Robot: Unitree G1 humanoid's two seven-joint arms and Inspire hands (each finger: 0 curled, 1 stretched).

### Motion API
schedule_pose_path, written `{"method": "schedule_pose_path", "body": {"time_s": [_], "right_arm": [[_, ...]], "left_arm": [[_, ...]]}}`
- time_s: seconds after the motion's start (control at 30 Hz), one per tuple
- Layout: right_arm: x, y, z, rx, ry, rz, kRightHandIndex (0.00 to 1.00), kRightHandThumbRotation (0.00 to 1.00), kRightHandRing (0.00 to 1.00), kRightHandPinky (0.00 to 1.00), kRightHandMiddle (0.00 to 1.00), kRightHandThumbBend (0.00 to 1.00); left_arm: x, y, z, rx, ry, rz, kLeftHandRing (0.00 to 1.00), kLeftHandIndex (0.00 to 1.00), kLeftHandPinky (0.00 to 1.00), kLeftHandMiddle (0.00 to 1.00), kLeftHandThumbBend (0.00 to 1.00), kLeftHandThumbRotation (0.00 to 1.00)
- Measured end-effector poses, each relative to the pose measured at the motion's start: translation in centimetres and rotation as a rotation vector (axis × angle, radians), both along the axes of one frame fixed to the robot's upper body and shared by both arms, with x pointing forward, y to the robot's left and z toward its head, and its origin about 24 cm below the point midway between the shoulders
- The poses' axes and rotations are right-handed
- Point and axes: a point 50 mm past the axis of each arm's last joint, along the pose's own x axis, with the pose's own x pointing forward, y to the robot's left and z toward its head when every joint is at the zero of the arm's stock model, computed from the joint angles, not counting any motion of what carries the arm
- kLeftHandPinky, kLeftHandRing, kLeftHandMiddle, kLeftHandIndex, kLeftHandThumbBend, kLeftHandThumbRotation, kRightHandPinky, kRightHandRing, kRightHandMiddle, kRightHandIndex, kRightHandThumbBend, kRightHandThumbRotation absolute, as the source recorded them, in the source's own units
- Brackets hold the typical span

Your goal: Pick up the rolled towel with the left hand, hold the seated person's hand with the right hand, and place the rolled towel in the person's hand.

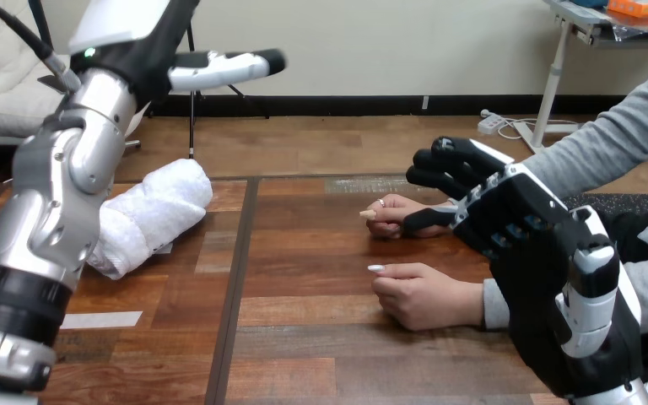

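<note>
The white rolled towel [156, 211] lies on the wooden worktop [304, 354] at its left, untouched, under the raised left hand [156, 51], which is spread and empty. The right hand [489, 207] covers the wrist of the person's farther hand [395, 215]; it is open, well above the table, and does not grip it.

Wooden table [321, 354] with plank-patterned top, divided by a dark seam [234, 287] running near to far. A white tape strip [101, 320] lies flat left of the seam.
</note>
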Motion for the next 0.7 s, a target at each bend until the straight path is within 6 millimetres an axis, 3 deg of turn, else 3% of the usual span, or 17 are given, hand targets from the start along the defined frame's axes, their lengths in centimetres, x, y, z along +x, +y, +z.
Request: {"method": "schedule_pose_path", "body": {"time_s": [0.7], "right_arm": [[-0.8,-0.3,-0.8,-0.002,0.046,-0.014,0.79,0.96,0.83,0.66,0.82,0.86]], "left_arm": [[1.8,3.1,-6.4,0.031,0.285,0.202,1.00,1.00,1.00,1.00,0.87,0.88]]}}
